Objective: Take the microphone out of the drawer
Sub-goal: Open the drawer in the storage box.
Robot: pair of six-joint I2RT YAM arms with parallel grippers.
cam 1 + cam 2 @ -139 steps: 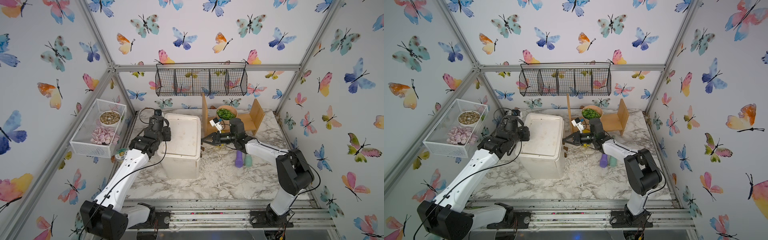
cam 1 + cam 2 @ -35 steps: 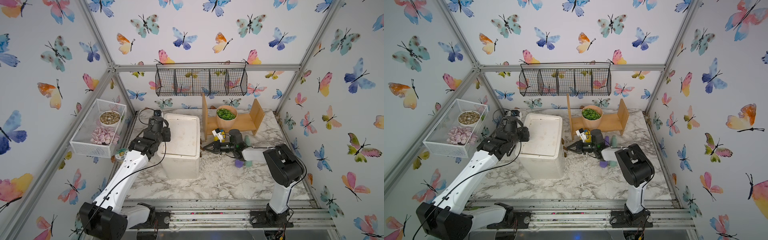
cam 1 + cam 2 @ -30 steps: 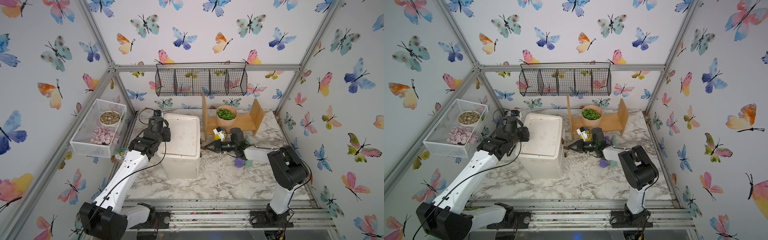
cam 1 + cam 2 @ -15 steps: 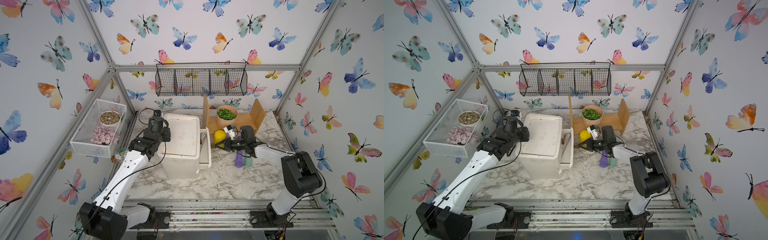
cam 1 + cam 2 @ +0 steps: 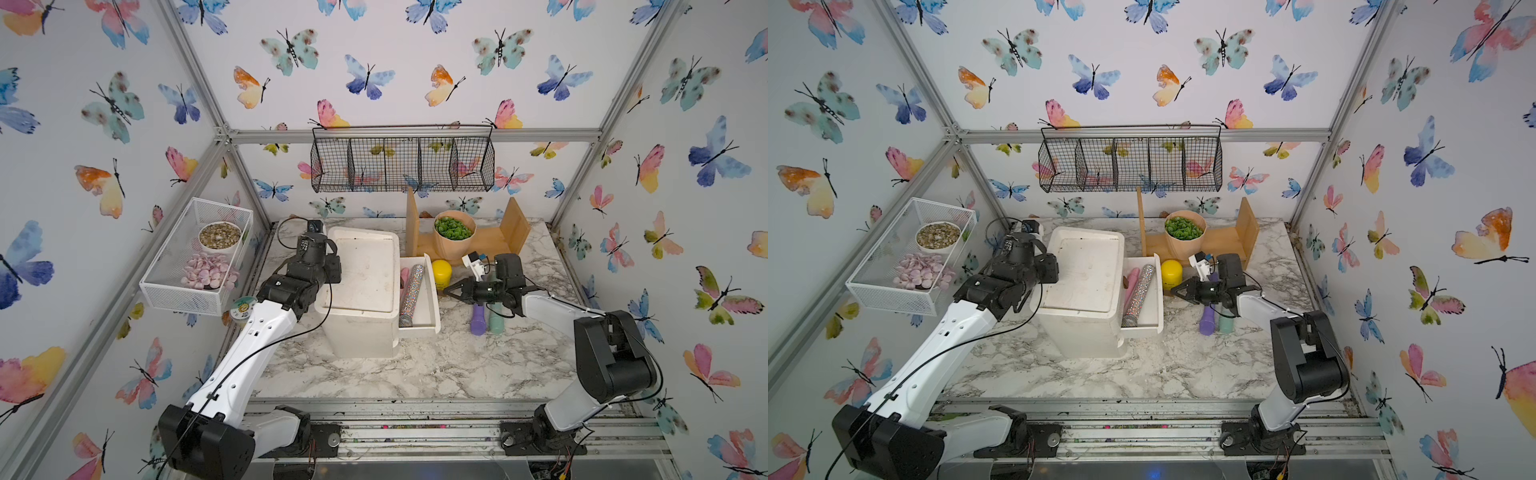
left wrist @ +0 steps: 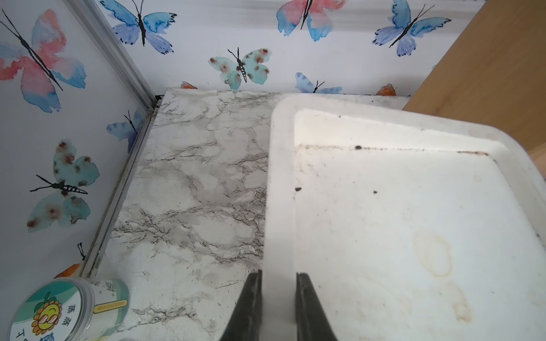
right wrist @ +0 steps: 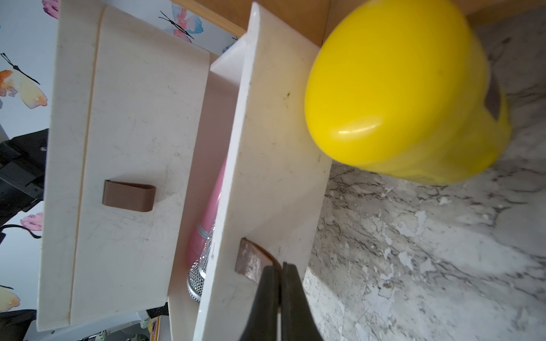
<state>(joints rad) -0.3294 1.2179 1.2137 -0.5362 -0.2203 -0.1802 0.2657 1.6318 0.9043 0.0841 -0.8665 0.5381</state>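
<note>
Right jaws pinch handle (image 7: 251, 262), two microphones (image 5: 411, 291) (drawer (image 5: 433, 286))

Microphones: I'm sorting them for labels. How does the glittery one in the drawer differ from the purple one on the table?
The glittery microphone is silver and sparkly; the purple microphone is plain-coloured. The glittery one lies inside the open drawer; the purple one lies out on the table. Both lie flat, lengthwise in about the same direction.

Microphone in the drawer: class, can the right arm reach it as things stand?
Probably yes: the drawer is open and the microphone lies uncovered, but the right pincer must first release the tab.
</note>
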